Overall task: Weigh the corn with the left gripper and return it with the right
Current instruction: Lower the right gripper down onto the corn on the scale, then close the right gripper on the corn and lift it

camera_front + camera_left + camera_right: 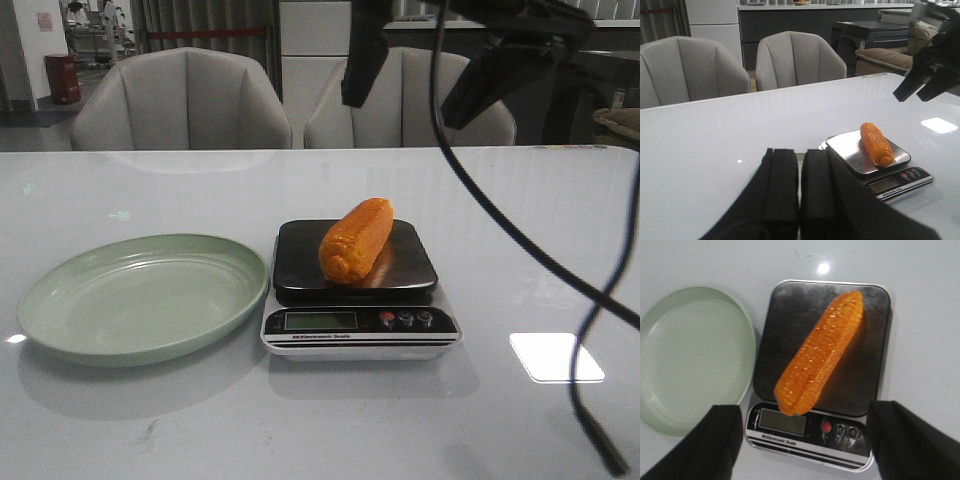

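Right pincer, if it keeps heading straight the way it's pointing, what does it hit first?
Probably the corn. The right pincer is open and points down at the scale, its fingers wide apart, with the cob lying diagonally on the platform. The height above it is unclear.

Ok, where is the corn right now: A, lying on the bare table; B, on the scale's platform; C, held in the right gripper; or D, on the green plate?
B: the corn lies on the scale platform, the plate beside it is empty, and the right gripper is open above it.
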Action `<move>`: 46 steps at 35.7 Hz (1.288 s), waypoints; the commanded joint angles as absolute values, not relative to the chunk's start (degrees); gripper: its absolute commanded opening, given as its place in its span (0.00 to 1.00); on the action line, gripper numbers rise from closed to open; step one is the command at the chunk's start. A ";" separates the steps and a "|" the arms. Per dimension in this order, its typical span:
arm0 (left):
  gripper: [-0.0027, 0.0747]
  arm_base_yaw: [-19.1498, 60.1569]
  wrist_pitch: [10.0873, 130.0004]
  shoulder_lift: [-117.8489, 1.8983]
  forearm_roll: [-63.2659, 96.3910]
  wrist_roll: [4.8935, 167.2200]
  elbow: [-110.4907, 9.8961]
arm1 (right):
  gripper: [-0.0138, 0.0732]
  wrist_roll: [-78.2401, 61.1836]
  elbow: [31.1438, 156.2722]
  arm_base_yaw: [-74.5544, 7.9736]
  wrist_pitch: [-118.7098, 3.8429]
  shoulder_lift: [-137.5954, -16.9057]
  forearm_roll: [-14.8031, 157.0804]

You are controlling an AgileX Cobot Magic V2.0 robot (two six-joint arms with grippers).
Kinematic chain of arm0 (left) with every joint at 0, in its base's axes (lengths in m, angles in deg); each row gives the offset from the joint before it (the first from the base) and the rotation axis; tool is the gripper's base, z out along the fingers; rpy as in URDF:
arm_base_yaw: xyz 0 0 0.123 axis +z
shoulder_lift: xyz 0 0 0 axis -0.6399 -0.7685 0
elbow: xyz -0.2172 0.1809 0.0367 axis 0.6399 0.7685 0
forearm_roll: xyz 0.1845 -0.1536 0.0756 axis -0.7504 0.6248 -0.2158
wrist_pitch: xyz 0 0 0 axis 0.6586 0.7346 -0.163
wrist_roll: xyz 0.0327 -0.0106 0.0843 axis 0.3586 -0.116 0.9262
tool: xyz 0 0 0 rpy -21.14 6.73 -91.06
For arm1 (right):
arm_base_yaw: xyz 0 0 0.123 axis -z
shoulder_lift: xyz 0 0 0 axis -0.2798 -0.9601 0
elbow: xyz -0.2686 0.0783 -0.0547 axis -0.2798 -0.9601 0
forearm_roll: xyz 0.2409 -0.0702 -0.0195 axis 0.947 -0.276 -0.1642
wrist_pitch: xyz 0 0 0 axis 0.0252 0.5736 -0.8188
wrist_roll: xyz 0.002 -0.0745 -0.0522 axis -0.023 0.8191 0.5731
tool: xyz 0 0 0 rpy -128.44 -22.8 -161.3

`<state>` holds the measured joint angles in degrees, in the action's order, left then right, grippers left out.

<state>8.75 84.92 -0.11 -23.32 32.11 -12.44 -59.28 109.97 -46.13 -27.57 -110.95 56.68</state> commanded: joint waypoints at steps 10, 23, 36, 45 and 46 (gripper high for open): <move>0.18 8.91 80.50 -0.68 -23.78 32.05 -13.72 | 0.85 -79.89 125.62 -49.44 -18.97 -124.03 49.57; 0.18 8.91 80.50 -0.68 -23.78 32.05 -13.72 | 0.84 -82.63 128.97 -49.93 -16.70 -131.64 49.73; 0.18 8.91 80.50 -0.68 -23.78 32.05 -13.72 | 0.37 -82.51 130.73 -50.11 -15.60 -132.82 50.78; 0.18 8.91 80.50 -0.68 -23.78 32.05 -13.72 | 0.37 -78.54 137.59 -54.14 -13.57 -132.82 52.90; 0.18 8.91 80.50 -0.68 -23.78 32.05 -13.72 | 0.37 -78.54 137.99 -55.03 -13.91 -132.82 52.90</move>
<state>8.75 84.92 -0.11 -23.32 32.11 -12.44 -79.96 134.40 -52.74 -12.83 -136.41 52.52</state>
